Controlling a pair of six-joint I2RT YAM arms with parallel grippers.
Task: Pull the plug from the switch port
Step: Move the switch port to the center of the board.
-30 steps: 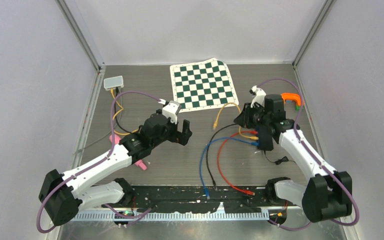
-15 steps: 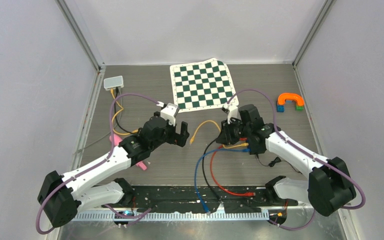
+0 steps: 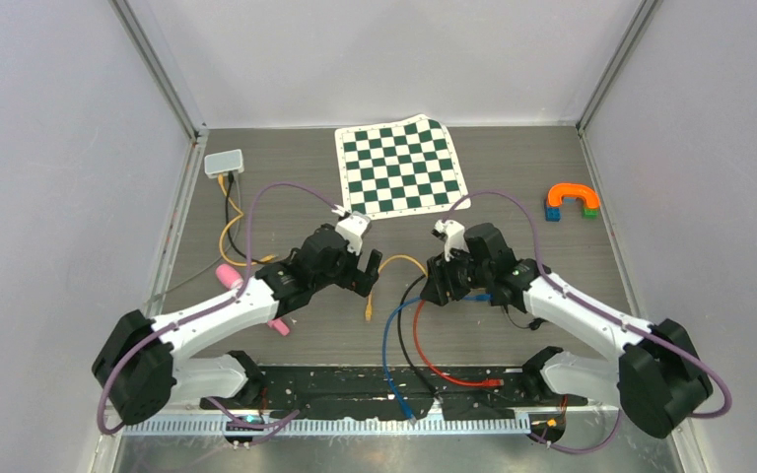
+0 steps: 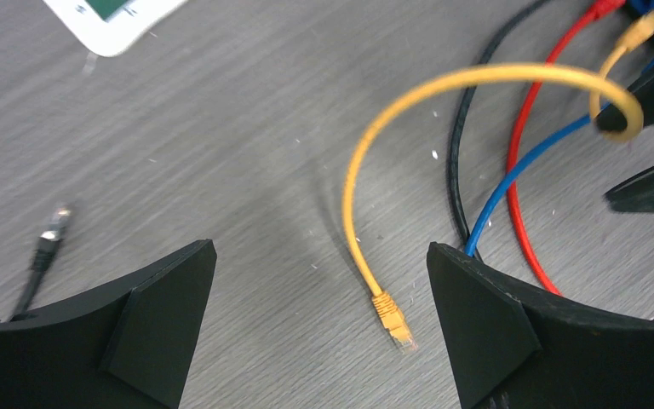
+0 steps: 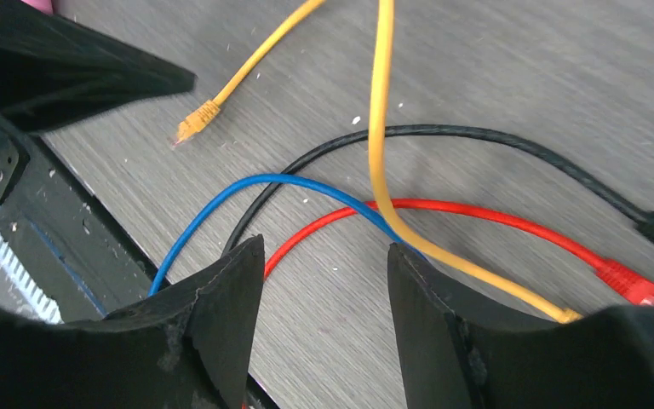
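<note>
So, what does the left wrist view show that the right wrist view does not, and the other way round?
Only the left wrist: a corner of the checkered mat and a small black plug lying loose at the left. Only the right wrist: the perforated black base plate along the near edge of the table. Both: the yellow cable with its free plug lying flat, plus the black cable, the red cable and the blue cable.

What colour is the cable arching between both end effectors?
Yellow: the thin yellow cable, clearest in the left wrist view.
</note>
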